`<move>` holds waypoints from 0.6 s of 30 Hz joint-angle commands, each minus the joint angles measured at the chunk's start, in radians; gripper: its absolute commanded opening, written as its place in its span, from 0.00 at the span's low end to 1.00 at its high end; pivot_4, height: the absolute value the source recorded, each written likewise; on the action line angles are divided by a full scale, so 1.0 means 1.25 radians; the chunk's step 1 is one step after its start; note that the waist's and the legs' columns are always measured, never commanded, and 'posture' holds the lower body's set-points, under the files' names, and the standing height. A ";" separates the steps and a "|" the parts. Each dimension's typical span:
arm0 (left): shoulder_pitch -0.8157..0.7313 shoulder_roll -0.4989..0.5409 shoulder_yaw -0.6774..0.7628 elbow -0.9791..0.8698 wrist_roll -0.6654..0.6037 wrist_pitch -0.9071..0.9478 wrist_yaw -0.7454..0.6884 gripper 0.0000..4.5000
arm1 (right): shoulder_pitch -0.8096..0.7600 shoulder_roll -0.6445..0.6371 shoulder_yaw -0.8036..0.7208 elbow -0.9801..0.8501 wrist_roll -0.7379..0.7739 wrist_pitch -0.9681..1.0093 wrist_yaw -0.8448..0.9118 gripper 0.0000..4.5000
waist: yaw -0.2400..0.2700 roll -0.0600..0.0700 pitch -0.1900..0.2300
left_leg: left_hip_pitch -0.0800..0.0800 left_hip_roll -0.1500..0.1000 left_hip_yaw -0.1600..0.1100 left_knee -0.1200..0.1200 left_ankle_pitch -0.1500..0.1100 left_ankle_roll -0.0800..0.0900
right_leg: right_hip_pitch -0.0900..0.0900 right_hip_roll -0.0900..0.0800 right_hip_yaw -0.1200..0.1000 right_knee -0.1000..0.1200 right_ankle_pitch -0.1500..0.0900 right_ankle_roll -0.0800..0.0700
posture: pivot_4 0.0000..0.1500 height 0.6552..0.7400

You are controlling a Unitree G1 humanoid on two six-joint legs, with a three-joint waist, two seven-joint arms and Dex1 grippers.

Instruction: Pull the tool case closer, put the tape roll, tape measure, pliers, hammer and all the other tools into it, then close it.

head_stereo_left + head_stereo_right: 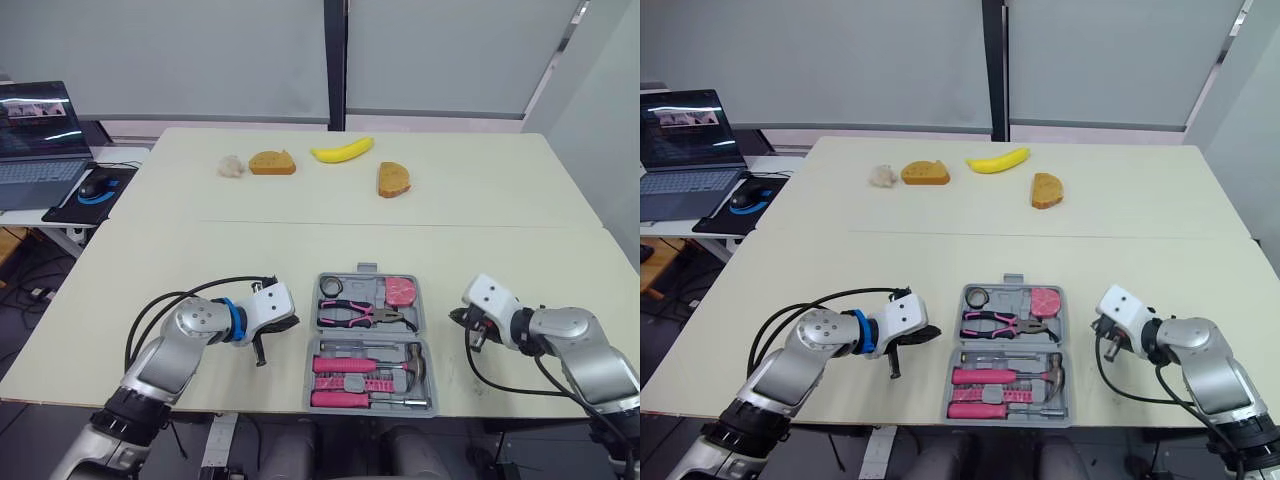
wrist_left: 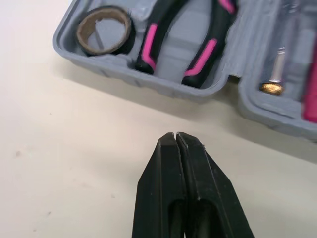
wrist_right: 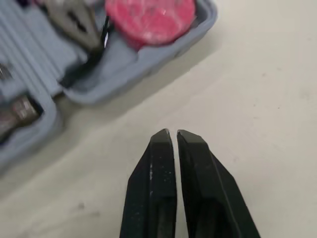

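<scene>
Tool case [image 1: 366, 287] lies open and flat on the wide pale surface [image 1: 300, 250], close to the near edge and between the two arms, with both grey halves facing up and every compartment filled. A laptop [image 1: 40, 140] stands open on a separate side desk off the far left corner. The left gripper [image 2: 176, 135] sits low over the surface just beside the case's left wall, facing the far half; its jaws are pressed fully together and hold nothing. The right gripper [image 3: 172, 133] is near the case's right side but apart from it, its jaws drawn in to a thin slit with nothing between them. In the near half of the case the hammer [image 1: 1000, 376] lies lengthwise among other pink-handled tools. In the far half the pliers [image 1: 360, 315] rest with their pink and black handles toward the left. Well away on the far part of the surface lie a banana [image 1: 342, 151] and two bread slices, one [image 1: 272, 162] to its left and one [image 1: 393, 179] to its right. The pink tape measure [image 1: 402, 291] fills the far right compartment, the tape roll [image 1: 331, 287] the far left one. A small pale lump [image 1: 231, 166] lies just beside the left slice.
</scene>
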 commanded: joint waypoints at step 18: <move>-0.001 -0.104 -0.245 -0.070 -0.024 0.062 -0.009 0.00 | -0.152 0.196 -0.225 0.123 0.339 0.355 -0.169 1.00 | 0.001 0.001 0.000 | 0.000 0.000 0.001 0.000 0.000 0.000 | 0.000 0.000 0.000 0.001 0.000 0.000 | 1.00 1.00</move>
